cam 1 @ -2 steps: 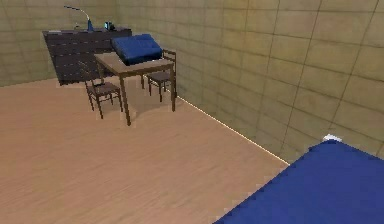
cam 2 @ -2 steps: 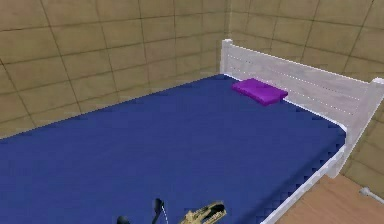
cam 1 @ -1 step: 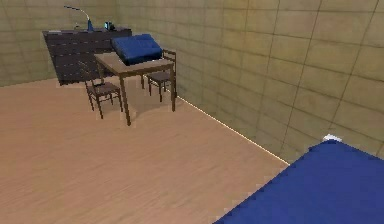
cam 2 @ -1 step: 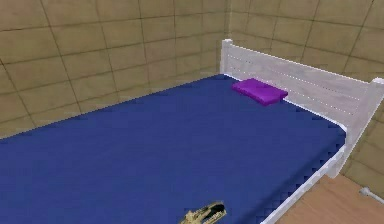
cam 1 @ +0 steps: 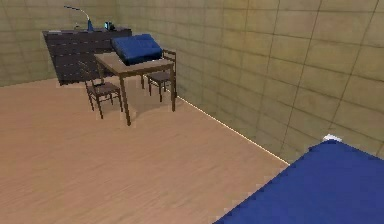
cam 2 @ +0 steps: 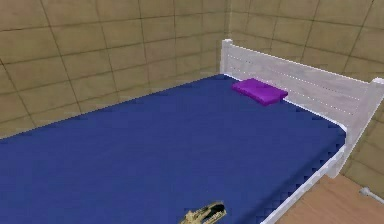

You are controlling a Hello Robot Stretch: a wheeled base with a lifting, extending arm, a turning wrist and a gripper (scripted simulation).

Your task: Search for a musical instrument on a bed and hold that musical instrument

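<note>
- In the forward view's upper left, a dark, wide chest of drawers (cam 1: pixel 75 52) stands against the tan tiled wall (cam 1: pixel 290 60), with a small blue lamp (cam 1: pixel 89 24) on top.
- Just right of it is a brown wooden table (cam 1: pixel 140 72). A dark-blue cushion-like block (cam 1: pixel 138 48) lies on its tabletop, with one wooden chair (cam 1: pixel 103 92) at its left and a second wooden chair (cam 1: pixel 162 80) behind it.
- At the lower right, a corner of the bed with the deep-blue cover (cam 1: pixel 325 190) rises above the pale wooden floor (cam 1: pixel 120 170).
- In the arm side view, my own gold-and-black gripper shows in front of the bed's cover at the bottom edge, near the bed's side. It is mottled.
- Its long axis runs nearly across the picture, with the right end slightly higher.
- Farther right, a flat purple pillow (cam 2: pixel 260 91) lies just before the white panelled headboard (cam 2: pixel 310 85).
- I cannot tell the gripper's state.
</note>
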